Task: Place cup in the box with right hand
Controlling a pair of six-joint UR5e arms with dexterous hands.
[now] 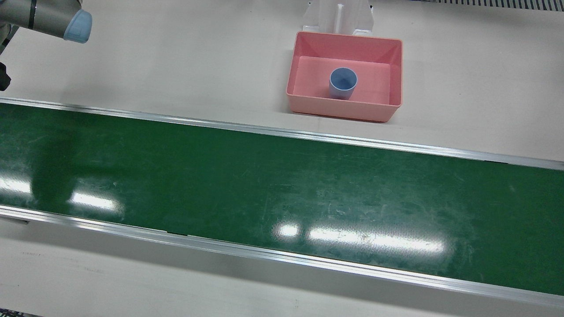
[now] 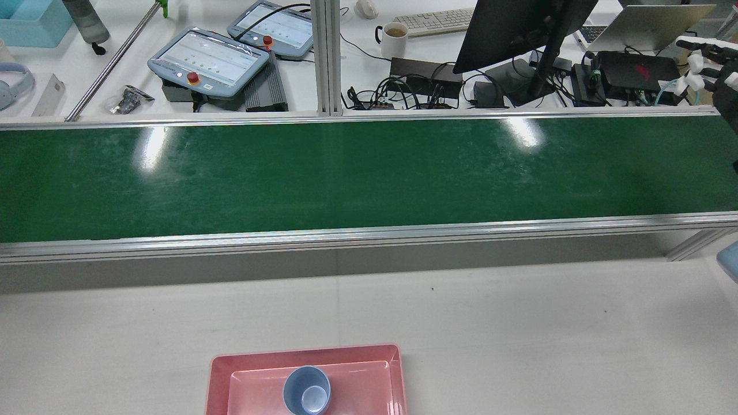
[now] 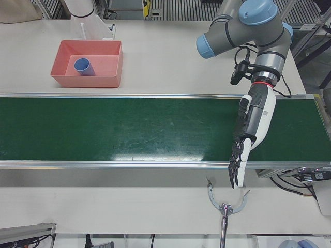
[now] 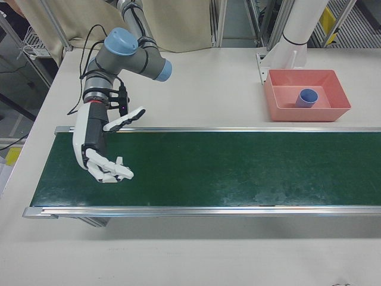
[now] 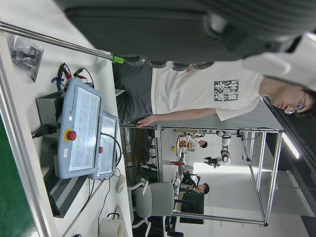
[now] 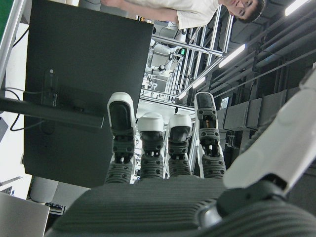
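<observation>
Green conveyor belt (image 1: 282, 185) runs across foreground, bare. Right robot hand (image 4: 106, 156) hangs over belt's end, fingers spread wide, holding nothing. Left robot hand (image 3: 248, 135) hangs over opposite end, fingers straight and nearly level, holding nothing. Beyond belt, on pale counter (image 1: 176, 66), pink box (image 1: 304, 103). Blue cup (image 1: 343, 82) stands upright inside box, mouth up, well apart from both robot hands.

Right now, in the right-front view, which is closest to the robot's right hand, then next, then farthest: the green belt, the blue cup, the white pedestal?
1. Green conveyor belt, under the right hand.
2. White pedestal, far right, behind the box.
3. Blue plastic cup, inside the pink box, about as far; too close to call.
</observation>
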